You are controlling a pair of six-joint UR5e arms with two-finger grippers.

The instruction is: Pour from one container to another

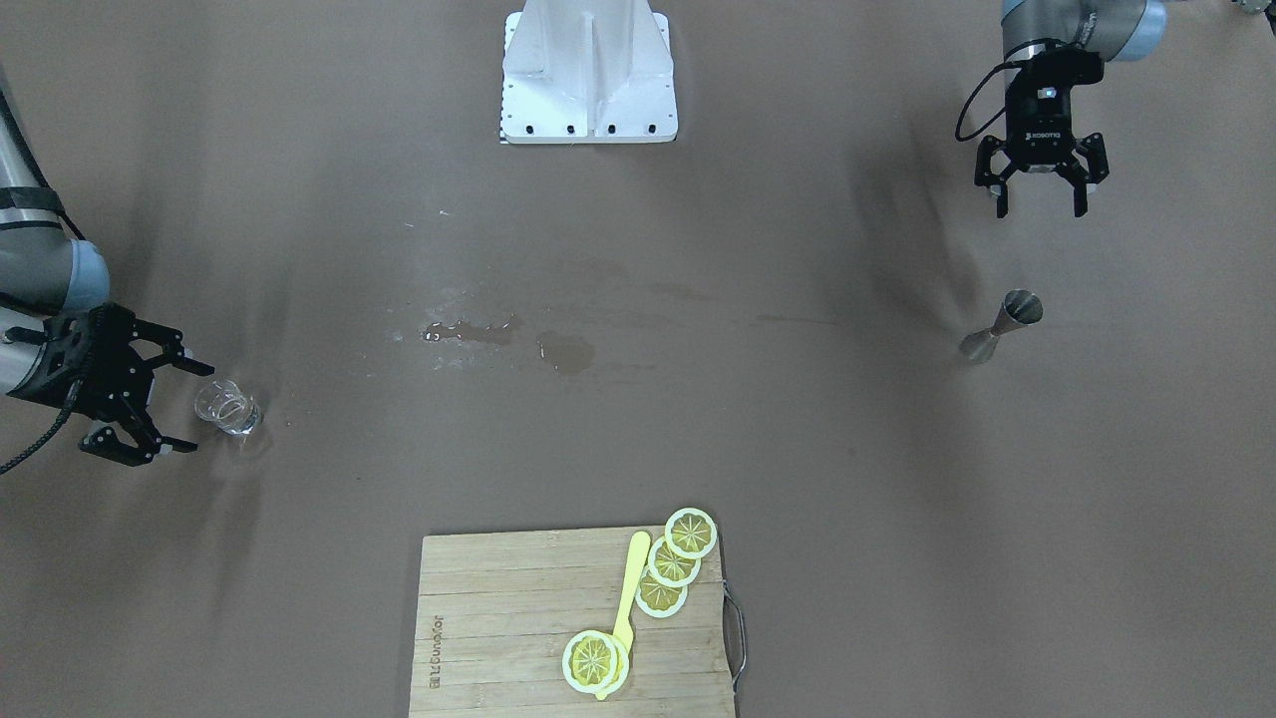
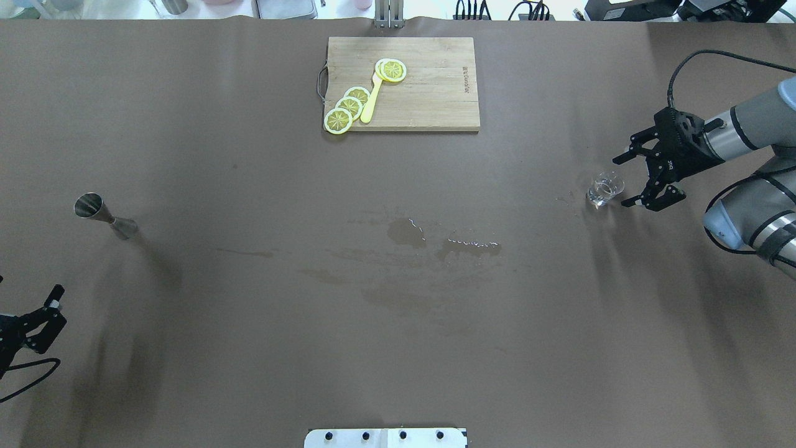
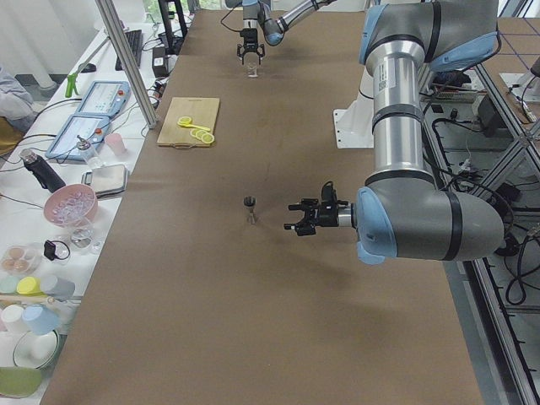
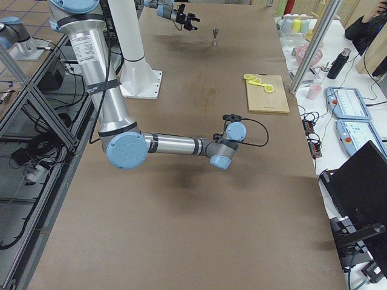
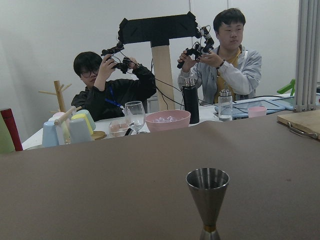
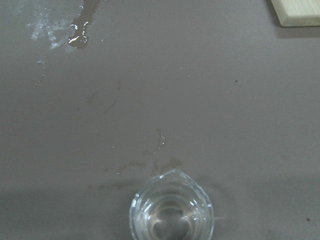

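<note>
A small clear glass with a pour lip (image 1: pixel 227 407) stands upright on the brown table; the right wrist view shows it from above (image 6: pixel 171 212). My right gripper (image 1: pixel 191 409) is open at table height, its fingertips just short of the glass on either side. A steel jigger (image 1: pixel 1002 327) stands upright on the opposite side of the table and fills the lower middle of the left wrist view (image 5: pixel 207 200). My left gripper (image 1: pixel 1040 211) hangs open well behind the jigger, holding nothing.
A wooden cutting board (image 2: pixel 429 93) with lemon slices (image 2: pixel 348 107) and a yellow utensil lies at the far edge. Wet spill patches (image 2: pixel 435 239) mark the table's middle. The robot's white base (image 1: pixel 588 70) sits at the near edge.
</note>
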